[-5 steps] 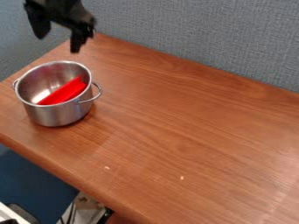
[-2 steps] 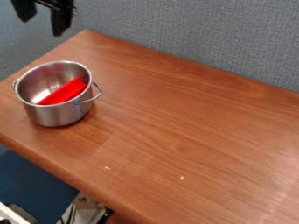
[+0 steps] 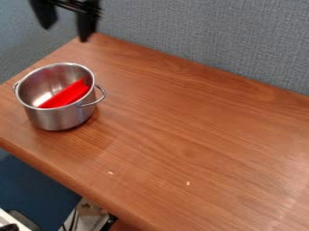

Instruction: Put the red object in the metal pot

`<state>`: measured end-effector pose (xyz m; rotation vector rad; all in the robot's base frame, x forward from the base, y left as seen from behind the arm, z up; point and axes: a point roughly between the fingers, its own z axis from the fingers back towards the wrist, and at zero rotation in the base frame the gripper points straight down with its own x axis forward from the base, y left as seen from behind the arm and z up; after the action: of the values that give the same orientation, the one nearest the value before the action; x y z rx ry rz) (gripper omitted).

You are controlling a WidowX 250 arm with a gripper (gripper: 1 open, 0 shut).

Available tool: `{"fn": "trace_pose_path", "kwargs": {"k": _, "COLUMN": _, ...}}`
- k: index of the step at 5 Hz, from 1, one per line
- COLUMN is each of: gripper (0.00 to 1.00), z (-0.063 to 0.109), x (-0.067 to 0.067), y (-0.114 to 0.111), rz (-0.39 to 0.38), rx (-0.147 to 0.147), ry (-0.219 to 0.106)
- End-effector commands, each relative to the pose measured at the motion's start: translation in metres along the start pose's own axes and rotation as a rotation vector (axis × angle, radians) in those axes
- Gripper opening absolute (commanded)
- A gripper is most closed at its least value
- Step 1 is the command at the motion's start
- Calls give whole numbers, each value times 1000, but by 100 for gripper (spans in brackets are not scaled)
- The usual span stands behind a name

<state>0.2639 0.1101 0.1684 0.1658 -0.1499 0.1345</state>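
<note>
The robot's gripper (image 3: 67, 23), which hung at the picture's far upper-left corner a moment earlier, now sits a little to the right and lower in frame, above and behind the metal pot (image 3: 57, 96) at the back edge of the surface (image 3: 193, 135). Its dark fingers (image 3: 83, 27) stand spread wide and hold nothing. The pot and its contents have not shifted.

The surface is a reddish-brown wood-grain top, set at an angle, with a few pale specks in front of the pot toward the near edge. Behind the pot rises a grey-blue textured wall (image 3: 218, 36); below the pot's corner of the surface, a dark blue floor and some unclear metal parts show.

The red object (image 3: 65, 95) lies inside the pot, resting on its bottom, its long axis running diagonally from the pot's lower-left inner wall up toward the right, the side where the small handle sticks out.
</note>
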Motion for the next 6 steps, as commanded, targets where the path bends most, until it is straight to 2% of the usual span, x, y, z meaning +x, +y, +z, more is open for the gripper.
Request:
{"fn": "trace_pose_path", "kwargs": {"k": 1, "gripper": 100, "z": 2, "x": 2, "y": 11, "rz": -8, "rx": -17, "ry": -9}}
{"fn": "trace_pose_path", "kwargs": {"k": 2, "gripper": 100, "z": -4, "x": 1, "y": 23, "rz": -5, "rx": -32, "ry": 22}}
{"fn": "trace_pose_path", "kwargs": {"k": 3, "gripper": 100, "z": 8, "x": 3, "y": 32, "rz": 77, "rx": -24, "ry": 32}}
{"fn": "trace_pose_path", "kwargs": {"k": 4, "gripper": 0, "z": 6, "x": 2, "y": 29, "rz": 93, "rx": -8, "ry": 32}}
{"fn": "trace_pose_path", "kwargs": {"k": 5, "gripper": 100, "z": 2, "x": -4, "y": 23, "rz": 66, "rx": -1, "ry": 11}}
{"fn": "trace_pose_path", "kwargs": {"k": 6, "gripper": 100, "z": -2, "x": -8, "y": 21, "rz": 45, "rx": 8, "ry": -18}}
